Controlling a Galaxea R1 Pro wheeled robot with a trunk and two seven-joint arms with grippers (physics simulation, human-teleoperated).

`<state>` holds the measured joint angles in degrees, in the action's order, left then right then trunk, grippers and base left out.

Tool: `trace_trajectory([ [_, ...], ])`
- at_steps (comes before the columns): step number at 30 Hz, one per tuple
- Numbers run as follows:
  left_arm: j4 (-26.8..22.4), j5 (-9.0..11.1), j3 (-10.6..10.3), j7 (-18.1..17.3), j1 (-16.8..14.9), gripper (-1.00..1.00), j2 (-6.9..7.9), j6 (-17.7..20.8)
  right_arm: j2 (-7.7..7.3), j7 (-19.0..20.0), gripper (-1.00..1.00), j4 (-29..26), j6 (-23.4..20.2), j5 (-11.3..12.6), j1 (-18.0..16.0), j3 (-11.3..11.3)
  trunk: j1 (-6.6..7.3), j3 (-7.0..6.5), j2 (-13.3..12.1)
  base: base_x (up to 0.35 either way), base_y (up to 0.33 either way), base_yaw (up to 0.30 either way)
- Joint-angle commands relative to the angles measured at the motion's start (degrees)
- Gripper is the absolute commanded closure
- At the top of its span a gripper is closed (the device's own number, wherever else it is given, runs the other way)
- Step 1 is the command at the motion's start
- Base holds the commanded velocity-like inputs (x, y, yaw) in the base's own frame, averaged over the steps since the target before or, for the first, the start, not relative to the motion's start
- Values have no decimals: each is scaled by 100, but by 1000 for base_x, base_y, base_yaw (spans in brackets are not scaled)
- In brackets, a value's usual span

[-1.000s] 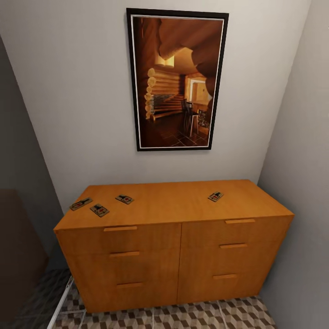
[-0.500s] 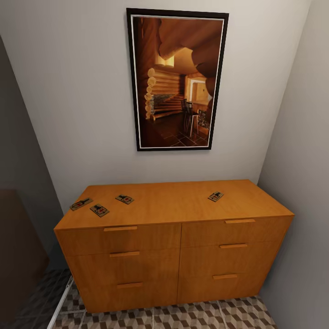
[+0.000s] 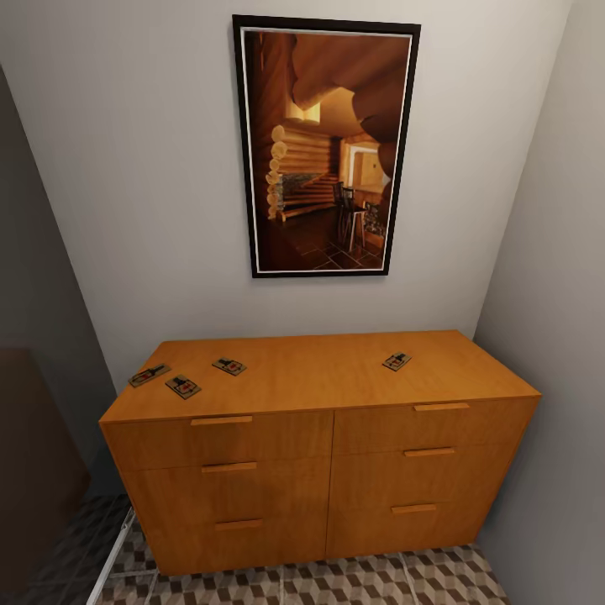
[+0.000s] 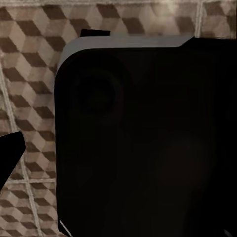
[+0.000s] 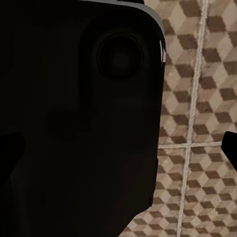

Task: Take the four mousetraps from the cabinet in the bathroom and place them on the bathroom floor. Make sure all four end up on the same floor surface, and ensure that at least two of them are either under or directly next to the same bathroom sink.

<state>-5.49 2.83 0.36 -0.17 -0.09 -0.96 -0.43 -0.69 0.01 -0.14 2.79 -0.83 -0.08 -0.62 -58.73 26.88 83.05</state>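
Head view: four mousetraps (image 3: 182, 386) sit atop the cabinet (image 3: 319, 470).
Framed picture (image 3: 326, 147) hangs upper centre; walls crowd both sides; can't tell either pincer's spread.

A home interior, a narrow alcove: a wooden cabinet (image 3: 323, 458) with 6 drawers against plain pale walls (image 3: 143, 193), a framed picture (image 3: 326, 147) above it, cube-patterned floor tiles (image 3: 370, 584) below.
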Motion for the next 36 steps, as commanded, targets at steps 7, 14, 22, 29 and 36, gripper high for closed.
trace_trajectory([
  [7,-701,26,-9,-31,0,-100,10,61,-56,19,-100,-182,-19,-93,-1,-14,0,5,3,0,0,0],
  [14,-1637,15,-16,-41,0,-100,23,306,-101,32,-100,-1025,-204,-337,-1,-27,0,5,3,0,0,0],
  [22,-3135,9,-16,-49,0,-100,54,1417,-141,46,-100,-2408,-1211,-453,-1,11,0,5,3,0,0,0],
  [29,-4426,4,-11,-65,0,-100,93,2314,-176,54,-100,-3537,-2056,-459,-1,42,0,5,3,0,0,0],
  [36,-5345,-9,-10,-65,0,-100,93,2815,-237,53,-100,-4385,-2551,-461,-1,62,0,5,3,0,0,0],
])
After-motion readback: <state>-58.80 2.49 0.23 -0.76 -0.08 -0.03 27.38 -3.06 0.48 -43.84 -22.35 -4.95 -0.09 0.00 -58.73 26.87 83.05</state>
